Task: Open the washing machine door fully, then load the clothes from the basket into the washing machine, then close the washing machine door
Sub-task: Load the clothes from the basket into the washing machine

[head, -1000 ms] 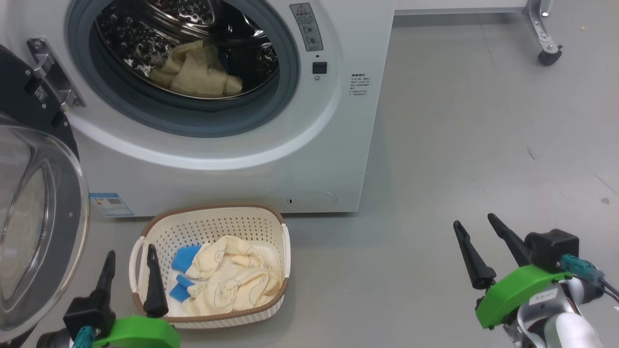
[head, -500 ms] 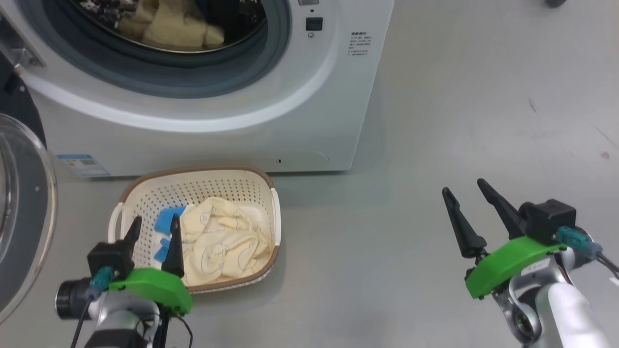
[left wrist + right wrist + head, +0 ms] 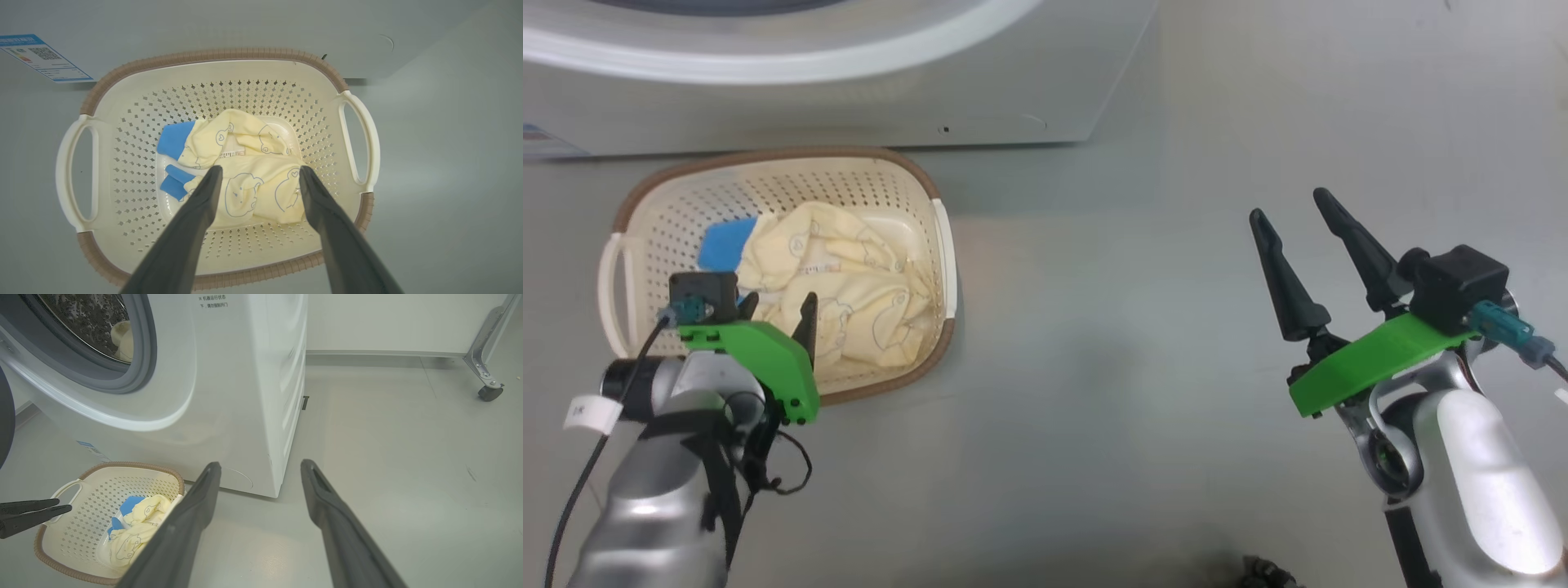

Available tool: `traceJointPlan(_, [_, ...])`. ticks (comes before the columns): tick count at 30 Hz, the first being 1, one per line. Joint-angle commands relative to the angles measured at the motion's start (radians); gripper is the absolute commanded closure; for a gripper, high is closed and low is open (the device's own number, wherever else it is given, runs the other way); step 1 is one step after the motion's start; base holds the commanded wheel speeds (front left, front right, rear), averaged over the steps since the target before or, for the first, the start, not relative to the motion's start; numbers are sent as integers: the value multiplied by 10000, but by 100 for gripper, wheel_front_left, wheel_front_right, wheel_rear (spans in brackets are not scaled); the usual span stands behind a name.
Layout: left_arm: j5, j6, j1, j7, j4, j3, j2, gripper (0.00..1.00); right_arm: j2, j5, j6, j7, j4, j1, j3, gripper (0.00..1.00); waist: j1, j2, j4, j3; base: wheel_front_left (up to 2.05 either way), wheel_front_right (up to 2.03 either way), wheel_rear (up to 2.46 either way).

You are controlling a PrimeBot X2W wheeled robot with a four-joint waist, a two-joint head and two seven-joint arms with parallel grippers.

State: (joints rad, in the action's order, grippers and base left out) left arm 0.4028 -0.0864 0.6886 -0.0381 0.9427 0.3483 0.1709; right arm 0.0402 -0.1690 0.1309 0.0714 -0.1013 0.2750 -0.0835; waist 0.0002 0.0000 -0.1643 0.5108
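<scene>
- The grey floor [image 3: 1143,367] is stretching smooth and bare-looking under both pincers. It is running beyond the right pincer's tips to a pale wall and a metal leg on a castor [image 3: 488,392].
- The washing machine [image 3: 245,375] is standing ahead and to the left of the right pincer [image 3: 260,463], with its open mouth facing out. One cream garment is lying in the steel drum [image 3: 94,322].
- The washing machine door [image 3: 3,416] is showing as a dark curved sliver, swung clear of the opening, far left of the right pincer.
- The basket [image 3: 212,54] is sitting on the floor directly beneath the left pincer [image 3: 260,171], just before the machine's base. Its long axis is running crosswise to the fingers, a white handle at each short end.
- The clothes [image 3: 245,143] are lying heaped on the basket floor below the left pincer's tips, with the blue cuffs pointing out past its left finger.
- The left pincer is hanging spread wide over the heap, gripping nothing.
- The right pincer [image 3: 1287,204] is hovering wide and empty above the floor, well to the right of the basket, with its fingers pointing toward the machine's corner.
</scene>
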Motion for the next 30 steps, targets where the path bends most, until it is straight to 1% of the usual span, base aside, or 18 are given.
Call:
traceJointPlan(1, [93, -76, 371, 93, 60, -222, 258, 0, 100, -77, -2, 129, 373, 168, -237, 0, -2, 0, -388, 935, 0, 0, 0])
traceJointPlan(5, [345, -300, 1292, 554, 1061, -191, 369, 0, 100, -203, -2, 361, 554, 371, -313, 0, -2, 0, -717, 1838, 0, 0, 0])
traceJointPlan(10, [675, -414, 2152, 1183, 1957, -116, 600, 0, 100, -442, -2, 671, 714, 385, -396, 0, -2, 0, -1121, 2797, 0, 0, 0])
traceJointPlan(13, [936, -433, 2588, 1603, 2309, -114, 757, 0, 100, -541, -2, 790, 823, 333, -474, 0, -2, 0, -1343, 3324, 0, 0, 0])
traceJointPlan(14, [1211, -437, 2853, 1819, 2415, -176, 851, 0, 100, -599, -2, 869, 917, 293, -505, 0, -2, 0, -1463, 3633, 0, 0, 0])
traceJointPlan(19, [1571, -440, 3378, 2311, 2524, -2, 1240, 0, 100, -759, -2, 1034, 1074, 170, -589, 0, -2, 0, -1725, 4255, 0, 0, 0])
traceJointPlan(24, [1481, -438, 3769, 2524, 2849, 310, 1438, 0, 100, -784, -2, 1071, 1228, -146, -439, 0, -2, 0, -1651, 4552, 0, 0, 0])
traceJointPlan(26, [1380, -361, 3911, 2482, 2971, 417, 1444, 0, 100, -784, -2, 1053, 1333, -288, -373, 0, -2, 0, -1603, 4639, 5, 5, 5])
traceJointPlan(29, [1207, -338, 4147, 2254, 3058, 613, 1412, 0, 100, -708, -2, 1136, 1771, -454, -323, 0, -2, 0, -1349, 4848, 20, 20, 20])
traceJointPlan(30, [1118, -226, 4212, 2078, 3127, 707, 1375, 0, 100, -641, -2, 1194, 2098, -574, -328, 0, -2, 0, -1153, 4922, 19, 19, 19])
